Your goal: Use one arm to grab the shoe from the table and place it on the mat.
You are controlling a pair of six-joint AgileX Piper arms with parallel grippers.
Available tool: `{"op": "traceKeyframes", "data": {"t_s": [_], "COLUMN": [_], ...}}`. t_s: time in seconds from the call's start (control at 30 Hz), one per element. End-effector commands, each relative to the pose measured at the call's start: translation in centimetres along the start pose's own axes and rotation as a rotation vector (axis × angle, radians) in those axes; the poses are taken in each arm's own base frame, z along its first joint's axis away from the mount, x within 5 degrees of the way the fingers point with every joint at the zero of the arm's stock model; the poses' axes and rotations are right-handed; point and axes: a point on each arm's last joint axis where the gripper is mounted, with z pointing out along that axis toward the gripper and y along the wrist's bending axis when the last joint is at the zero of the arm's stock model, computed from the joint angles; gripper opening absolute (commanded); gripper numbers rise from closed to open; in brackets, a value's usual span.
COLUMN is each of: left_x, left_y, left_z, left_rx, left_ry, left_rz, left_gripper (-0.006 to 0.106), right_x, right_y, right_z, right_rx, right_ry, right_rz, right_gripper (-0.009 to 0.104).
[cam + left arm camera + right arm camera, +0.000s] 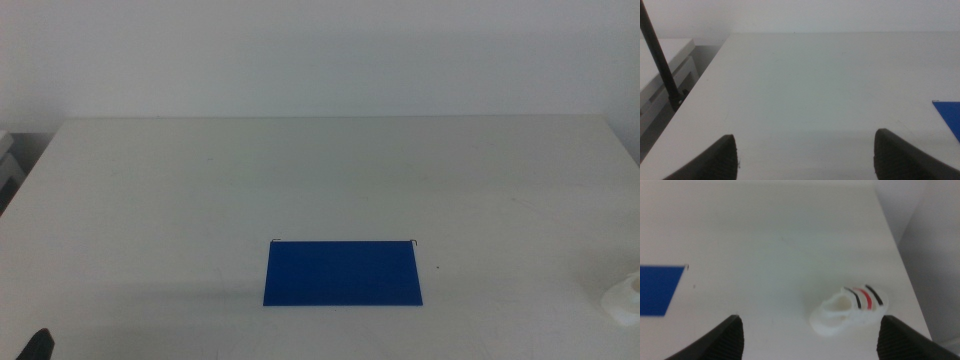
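The dark blue mat [343, 272] lies flat on the off-white table [320, 180] near its front middle; a corner of it shows in the left wrist view [949, 116] and in the right wrist view [659, 289]. The white shoe [849, 309] with black and red stripes lies near the table's right edge; only a white sliver of it [626, 297] shows at the right edge of the middle view. My right gripper [810, 339] is open, above and short of the shoe. My left gripper [805, 157] is open over bare table at the front left; a dark tip of it [37, 345] shows in the middle view.
A black pole stands past the table's left edge, beside a pale grey unit [662, 70]. The wall stands behind the table. The table's right edge [900, 255] drops off just beyond the shoe.
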Motion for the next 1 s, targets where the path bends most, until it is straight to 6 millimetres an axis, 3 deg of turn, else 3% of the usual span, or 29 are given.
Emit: {"op": "traceKeyframes", "data": {"t_s": [0.0,0.23,0.47,0.6,0.73,0.97], "left_x": [-0.6,-0.6,-0.6,-0.6,-0.6,-0.6], "left_y": [0.0,0.0,0.0,0.0,0.0,0.0], "left_z": [-0.1,-0.1,-0.1,-0.1,-0.1,-0.1], "left_rx": [0.0,0.0,0.0,0.0,0.0,0.0], "left_ry": [-0.087,-0.087,-0.087,-0.087,-0.087,-0.087], "left_rz": [-0.012,-0.012,-0.012,-0.012,-0.012,-0.012], "left_gripper": [0.094,0.094,0.094,0.094,0.094,0.094], "right_x": [-2.7,-5.8,-8.5,-9.3,-9.7,-10.8], "right_y": [0.0,0.0,-0.2,-0.8,-1.5,-1.4], "right_z": [-0.4,0.7,2.0,2.7,4.1,7.8], "right_rx": [0.004,0.007,0.082,0.185,0.306,0.367], "right_ry": [-0.008,0.165,0.231,0.287,0.373,0.473], "right_rz": [-0.011,0.006,0.337,0.442,0.539,0.663], "right_gripper": [0.092,0.092,0.092,0.092,0.092,0.092]}}
